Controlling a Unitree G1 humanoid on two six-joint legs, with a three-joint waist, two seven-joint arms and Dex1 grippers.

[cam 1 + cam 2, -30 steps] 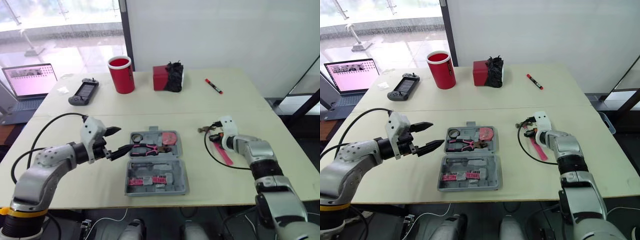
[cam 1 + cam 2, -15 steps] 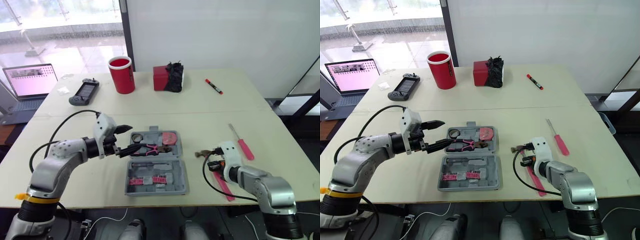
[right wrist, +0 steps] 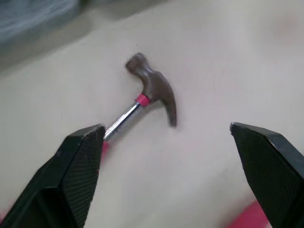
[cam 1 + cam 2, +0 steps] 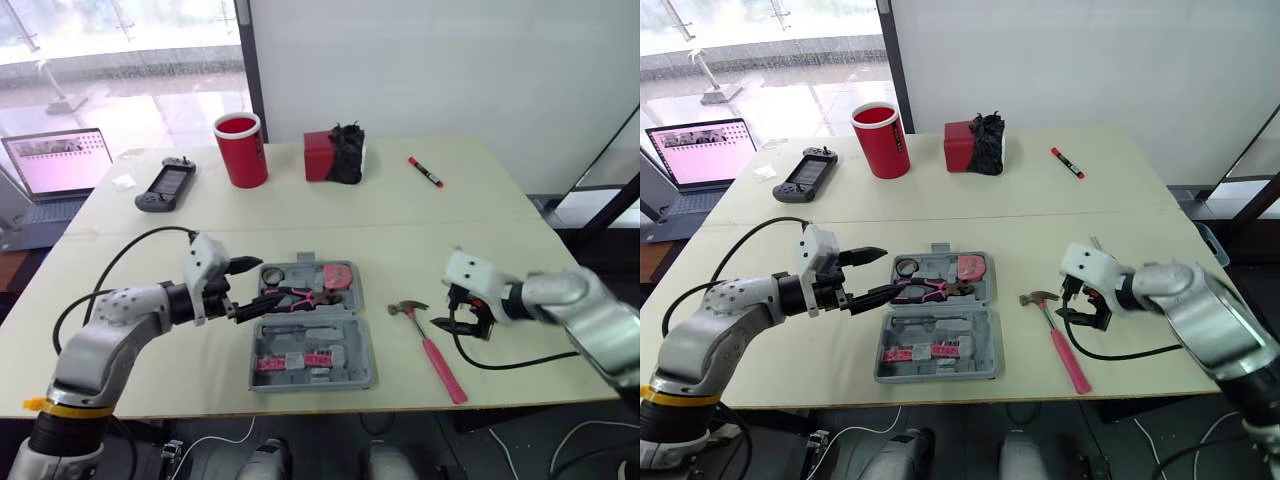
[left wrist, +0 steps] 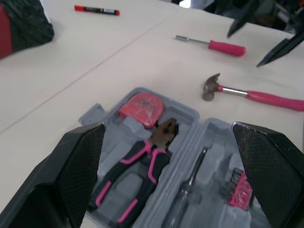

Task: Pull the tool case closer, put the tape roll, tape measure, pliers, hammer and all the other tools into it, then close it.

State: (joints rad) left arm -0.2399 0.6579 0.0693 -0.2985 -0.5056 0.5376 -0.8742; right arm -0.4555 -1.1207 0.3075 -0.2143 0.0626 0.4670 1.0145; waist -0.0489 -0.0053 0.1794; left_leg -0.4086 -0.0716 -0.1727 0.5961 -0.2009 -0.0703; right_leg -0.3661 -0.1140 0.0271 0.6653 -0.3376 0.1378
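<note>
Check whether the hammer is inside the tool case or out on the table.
Out: the hammer lies flat on the table, right of the open tool case.

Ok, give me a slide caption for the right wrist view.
Open right tool facing the claw hammer, which lies free on the beige table.

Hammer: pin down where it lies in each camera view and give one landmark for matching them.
Left eye view: hammer on the table between tool case and right gripper, head toward the case.
Right eye view: hammer, same place.
Left wrist view: hammer beyond the open case.
Right wrist view: hammer head and steel shaft, ahead of the open fingers.
Landmark: the grey tool case by the hammer's head.
</note>
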